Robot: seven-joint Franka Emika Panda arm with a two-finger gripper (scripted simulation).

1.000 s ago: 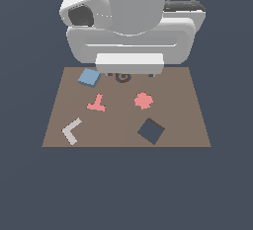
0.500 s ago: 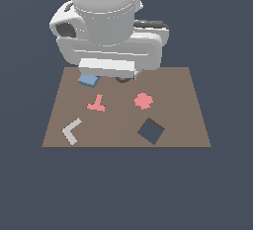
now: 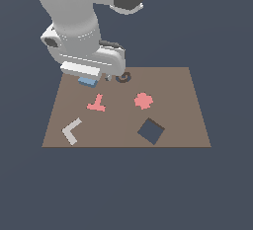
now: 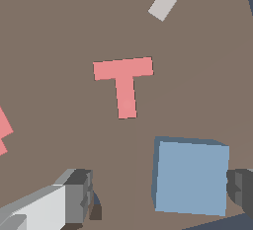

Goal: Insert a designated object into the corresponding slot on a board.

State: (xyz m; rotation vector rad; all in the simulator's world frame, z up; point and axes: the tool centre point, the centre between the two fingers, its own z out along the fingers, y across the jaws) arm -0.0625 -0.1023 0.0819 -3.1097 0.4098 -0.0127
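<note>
The light-blue square block point(image 4: 190, 177) lies flat on the brown board point(image 3: 173, 91) at its far left corner; in the exterior view the block point(image 3: 89, 81) peeks out from under the hand. My gripper point(image 4: 160, 192) is open and hangs low over it point(image 3: 95, 78). One finger point(image 4: 78, 197) stands well clear of the block, the other finger point(image 4: 241, 187) is close to its opposite edge. The dark navy diamond slot point(image 3: 150, 131) is at the board's near right, far from the gripper.
A pink T-shaped piece point(image 3: 97, 103) lies just in front of the block, also in the wrist view point(image 4: 123, 83). A pink round blob point(image 3: 143, 100), a grey L-shaped piece point(image 3: 71, 131) and a dark spiral mark point(image 3: 123, 77) are on the board.
The arm has swung toward the exterior view's left and come down over the blue block, which is now mostly covered by the hand. The pieces on the board have not moved.
</note>
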